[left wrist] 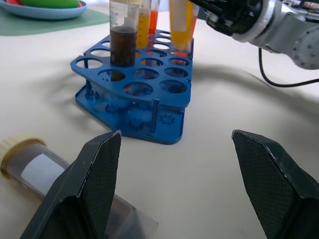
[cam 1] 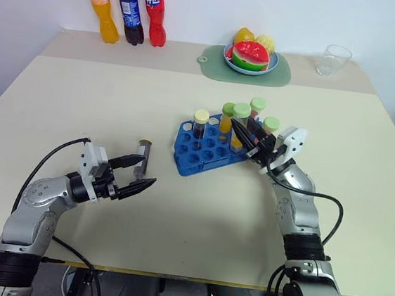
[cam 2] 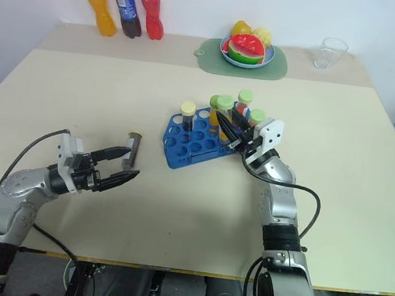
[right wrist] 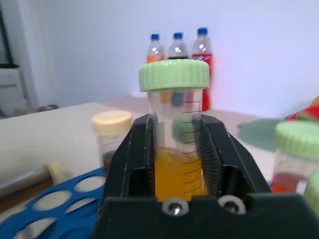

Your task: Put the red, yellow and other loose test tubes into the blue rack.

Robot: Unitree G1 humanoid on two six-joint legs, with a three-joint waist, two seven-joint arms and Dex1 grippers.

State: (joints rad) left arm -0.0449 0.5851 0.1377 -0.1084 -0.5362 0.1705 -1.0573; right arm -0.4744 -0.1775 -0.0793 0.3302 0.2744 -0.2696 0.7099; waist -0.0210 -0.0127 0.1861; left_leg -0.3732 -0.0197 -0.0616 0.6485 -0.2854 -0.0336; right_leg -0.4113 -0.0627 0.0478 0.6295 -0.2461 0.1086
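The blue rack (cam 1: pixel 204 156) stands mid-table with several capped tubes upright in it, among them a dark one (cam 1: pixel 200 125) and a red one (cam 1: pixel 257 110). My right gripper (cam 1: pixel 241 133) is at the rack's right side, shut on a yellow test tube (right wrist: pixel 178 172) with a pale green cap (cam 1: pixel 241 111). That tube is upright with its lower end at the rack's holes; whether it is seated I cannot tell. A dark test tube (cam 1: pixel 142 158) with a tan cap (left wrist: pixel 17 145) lies on the table left of the rack. My left gripper (cam 1: pixel 148 171) is open beside it, not touching.
Three soda bottles (cam 1: pixel 127 10) stand at the back left. A plate of fruit (cam 1: pixel 250 54) on a green mat (cam 1: pixel 214 56) and a clear cup (cam 1: pixel 333 60) are at the back. Bare table lies between the two arms.
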